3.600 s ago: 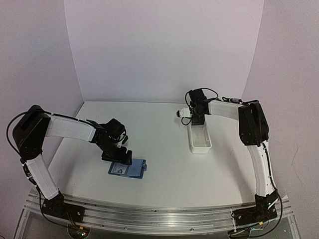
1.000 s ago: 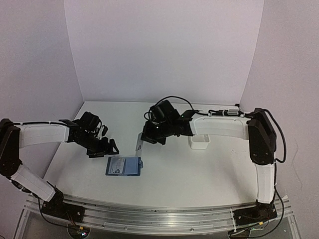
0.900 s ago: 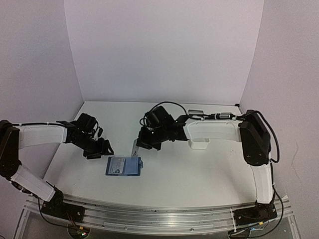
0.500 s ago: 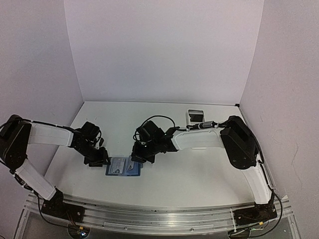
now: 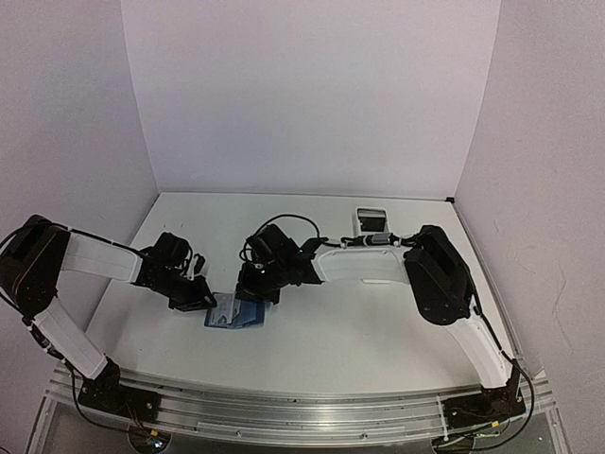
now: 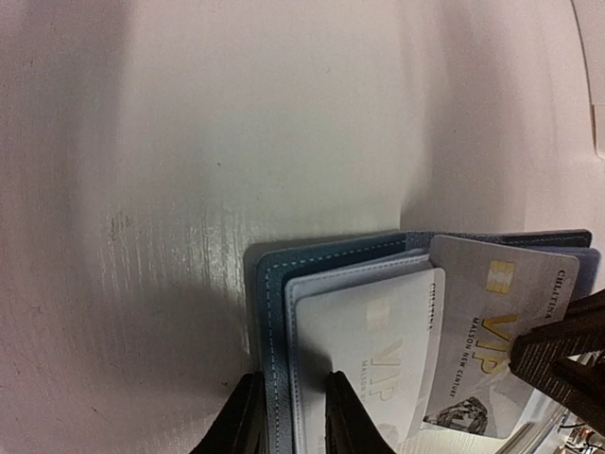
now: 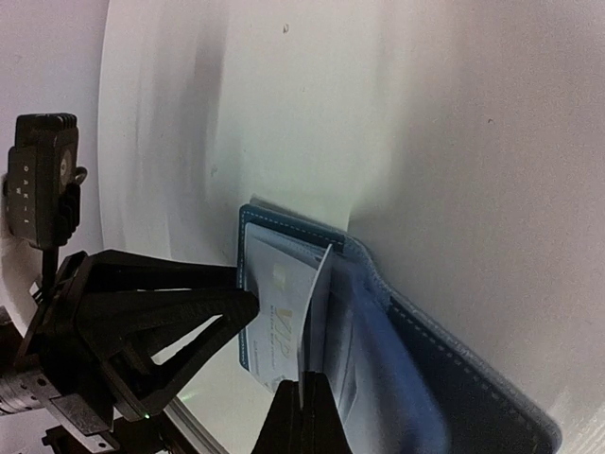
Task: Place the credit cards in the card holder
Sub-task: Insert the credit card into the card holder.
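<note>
Card holder (image 5: 238, 314) open and flat on the table (image 5: 378, 322), toward 8 o'clock from the table's middle in the overhead view. Left jaws at its 9 o'clock edge, right jaws just over it, reaching in from 1 o'clock. White tray (image 5: 371, 220) well apart at the back, toward 1 o'clock; contents too small to make out.

From the left wrist: card holder (image 6: 269, 303) pale lining up, one tucked card (image 6: 364, 350) already seated in a pocket. Held card (image 6: 482, 322) tilted over the holder's 3 o'clock half, one corner in the right jaws, not yet slid in. Left jaws drawn narrow, straddling the stitched edge at 6 o'clock; pinching or merely pressing, cannot tell.

From the right wrist: right jaws closed tight on the held card (image 7: 284, 322), seen at a steep slant, leading edge low over the card holder (image 7: 444, 369).

Judged progress: one card in, a second at the point of insertion. Left to do: push home, release, then fetch any cards remaining in the tray.
</note>
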`<state>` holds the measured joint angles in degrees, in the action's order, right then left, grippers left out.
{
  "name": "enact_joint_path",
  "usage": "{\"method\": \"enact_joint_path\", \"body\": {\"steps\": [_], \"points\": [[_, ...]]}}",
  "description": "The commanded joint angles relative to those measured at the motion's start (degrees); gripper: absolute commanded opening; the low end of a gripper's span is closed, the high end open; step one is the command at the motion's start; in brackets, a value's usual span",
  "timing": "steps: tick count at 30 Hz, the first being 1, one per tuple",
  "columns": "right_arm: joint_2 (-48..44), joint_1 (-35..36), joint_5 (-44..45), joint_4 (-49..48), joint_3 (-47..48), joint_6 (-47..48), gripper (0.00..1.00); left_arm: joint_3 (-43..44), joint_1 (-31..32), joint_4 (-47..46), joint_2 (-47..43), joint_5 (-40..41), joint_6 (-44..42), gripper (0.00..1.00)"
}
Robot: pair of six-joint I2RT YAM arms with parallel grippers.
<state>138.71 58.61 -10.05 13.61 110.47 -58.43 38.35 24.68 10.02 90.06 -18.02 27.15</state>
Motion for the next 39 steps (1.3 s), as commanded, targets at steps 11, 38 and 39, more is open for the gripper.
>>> {"method": "enact_joint_path", "body": {"steps": [11,38,39], "points": [[-6.9,1.1,6.0,1.6,-2.5,5.4,0.00,2.0,-1.4,11.8,0.4,0.9,-3.3,0.34],[-27.7,-1.5,-7.3,-40.7,-28.8,23.8,0.00,-5.5,-6.2,-24.7,-24.2,-43.1,4.4,0.97],[-27.5,-1.4,-8.1,-42.5,-29.1,23.8,0.00,-5.2,-6.2,-25.6,-23.6,-43.4,4.9,0.96]]}}
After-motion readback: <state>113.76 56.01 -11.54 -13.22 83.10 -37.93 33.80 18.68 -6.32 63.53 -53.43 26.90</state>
